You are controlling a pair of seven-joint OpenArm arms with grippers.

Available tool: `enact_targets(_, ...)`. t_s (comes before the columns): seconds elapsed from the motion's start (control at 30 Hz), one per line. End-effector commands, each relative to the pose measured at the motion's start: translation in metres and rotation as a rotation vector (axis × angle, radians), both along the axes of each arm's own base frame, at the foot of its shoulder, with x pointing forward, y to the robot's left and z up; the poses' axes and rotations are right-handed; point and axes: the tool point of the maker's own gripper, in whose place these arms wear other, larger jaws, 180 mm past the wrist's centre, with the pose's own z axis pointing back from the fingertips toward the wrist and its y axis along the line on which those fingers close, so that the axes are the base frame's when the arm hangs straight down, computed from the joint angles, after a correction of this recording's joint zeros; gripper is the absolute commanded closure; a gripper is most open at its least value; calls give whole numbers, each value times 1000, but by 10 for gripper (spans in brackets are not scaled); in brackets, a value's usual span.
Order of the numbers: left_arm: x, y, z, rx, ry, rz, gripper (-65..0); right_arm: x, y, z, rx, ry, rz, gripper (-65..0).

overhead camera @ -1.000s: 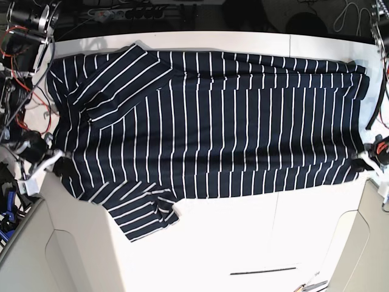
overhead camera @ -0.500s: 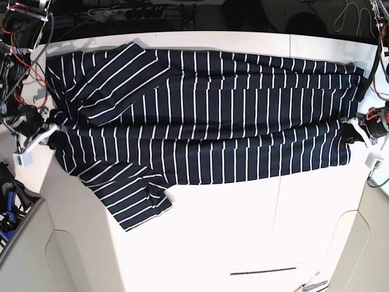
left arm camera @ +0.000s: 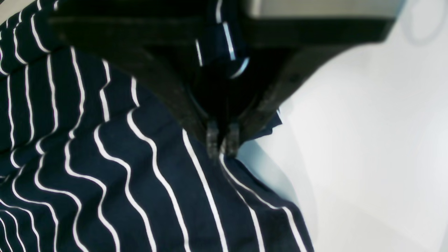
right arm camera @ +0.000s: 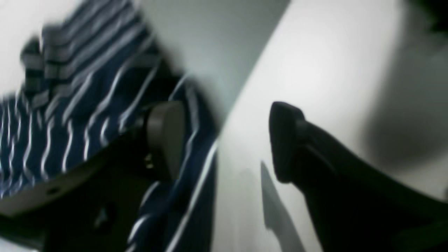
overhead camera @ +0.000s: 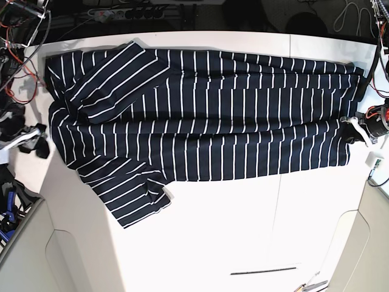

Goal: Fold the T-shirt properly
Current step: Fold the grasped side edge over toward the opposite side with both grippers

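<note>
The T-shirt (overhead camera: 206,121), dark navy with thin white stripes, lies spread across the white table (overhead camera: 243,231), its near part doubled over and one sleeve (overhead camera: 130,198) sticking out toward the front left. My left gripper (overhead camera: 349,130) is at the shirt's right edge, shut on a pinch of fabric. The left wrist view shows that gripper (left arm camera: 222,141) with its tips pressed together on the T-shirt (left arm camera: 105,168). My right gripper (overhead camera: 36,139) stands open just off the shirt's left edge. In the right wrist view that gripper (right arm camera: 224,140) has nothing between its fingers, and the T-shirt (right arm camera: 87,105) lies beside one finger.
Cables and a power strip (overhead camera: 121,12) run along the table's back edge. Red and black wiring (overhead camera: 15,67) hangs at the far left. A thin black strip (overhead camera: 263,270) lies near the front of the table.
My right gripper opened, let go of the shirt's left edge and drew away to the left. The released cloth settled flat on the table. The left gripper kept its hold.
</note>
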Motion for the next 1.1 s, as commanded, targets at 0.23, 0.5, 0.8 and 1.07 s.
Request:
enact_targets(0.23, 11, 7, 19, 13, -56, -8, 0, 47, -2, 52, 10, -175, -23, -380)
enact_targets(0.5, 13, 5, 20, 6, -65, -6, 0, 84, 29, 11, 75, -106, 10, -380)
enact_targets(0.8, 13, -2, 23, -59, -62, 1, -322, 92, 79, -36, 119, 16, 118, -380)
enact_targets(1.07, 34, 25, 66, -98, -210, 107, -335, 93, 83, -37, 124, 16, 122, -380)
